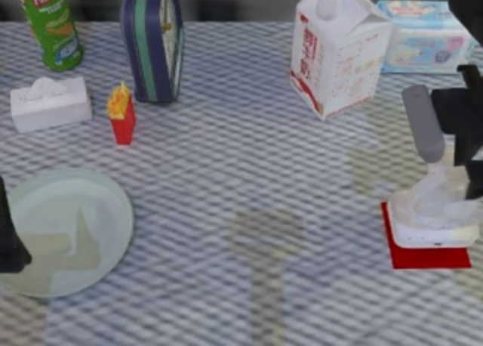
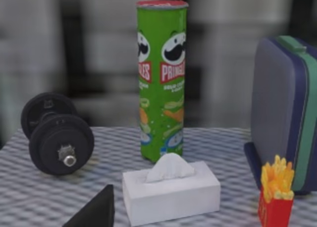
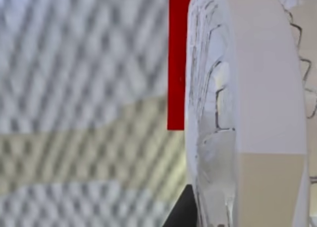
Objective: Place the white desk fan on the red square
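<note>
The white desk fan [image 1: 434, 206] stands at the table's right side, its flat base resting on the red square [image 1: 423, 257]. My right gripper [image 1: 468, 172] hangs right over the round grille head and is shut on the white desk fan. In the right wrist view the fan [image 3: 257, 88] fills the right side of the frame; one black fingertip [image 3: 181, 212] presses against the grille, the other is hidden behind it, and a strip of the red square [image 3: 176, 63] shows beyond. My left gripper [image 1: 9, 244] is parked at the left edge, open and holding nothing.
A milk carton [image 1: 336, 47] and a wipes pack [image 1: 423, 36] stand behind the fan. At the left are a green chips can [image 1: 49, 21], a white tissue box [image 1: 50, 103], a red fries box [image 1: 122, 115], a blue case [image 1: 153, 40], a pale plate [image 1: 64, 229] and a dumbbell [image 2: 57, 135].
</note>
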`<state>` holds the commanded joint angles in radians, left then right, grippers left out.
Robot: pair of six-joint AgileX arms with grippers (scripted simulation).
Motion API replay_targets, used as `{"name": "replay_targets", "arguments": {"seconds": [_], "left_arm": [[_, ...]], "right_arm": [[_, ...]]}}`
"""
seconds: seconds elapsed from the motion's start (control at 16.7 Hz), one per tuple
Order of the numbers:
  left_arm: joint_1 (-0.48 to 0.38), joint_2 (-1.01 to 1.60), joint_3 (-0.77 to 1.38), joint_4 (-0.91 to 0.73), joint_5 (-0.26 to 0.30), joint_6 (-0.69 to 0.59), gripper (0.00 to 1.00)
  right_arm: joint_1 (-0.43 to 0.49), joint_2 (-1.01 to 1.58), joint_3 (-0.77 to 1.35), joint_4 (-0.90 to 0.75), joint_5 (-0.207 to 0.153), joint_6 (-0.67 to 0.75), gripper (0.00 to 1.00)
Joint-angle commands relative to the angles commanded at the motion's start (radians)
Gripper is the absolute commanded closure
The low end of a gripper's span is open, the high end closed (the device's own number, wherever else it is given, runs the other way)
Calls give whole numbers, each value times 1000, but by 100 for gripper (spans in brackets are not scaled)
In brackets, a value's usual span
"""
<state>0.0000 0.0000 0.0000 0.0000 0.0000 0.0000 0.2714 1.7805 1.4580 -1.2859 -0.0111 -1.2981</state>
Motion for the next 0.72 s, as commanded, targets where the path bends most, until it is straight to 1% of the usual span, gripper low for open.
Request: {"name": "replay_targets", "arguments": {"seconds": [0.54,0.6,0.72], "left_arm": [[0,0,0,0,0,0,0],[0,0,0,0,0,0,0],[0,0,0,0,0,0,0]], "right_arm": [[0,0,0,0,0,0,2],[0,0,0,0,0,0,0],[0,0,0,0,0,0,0]]}}
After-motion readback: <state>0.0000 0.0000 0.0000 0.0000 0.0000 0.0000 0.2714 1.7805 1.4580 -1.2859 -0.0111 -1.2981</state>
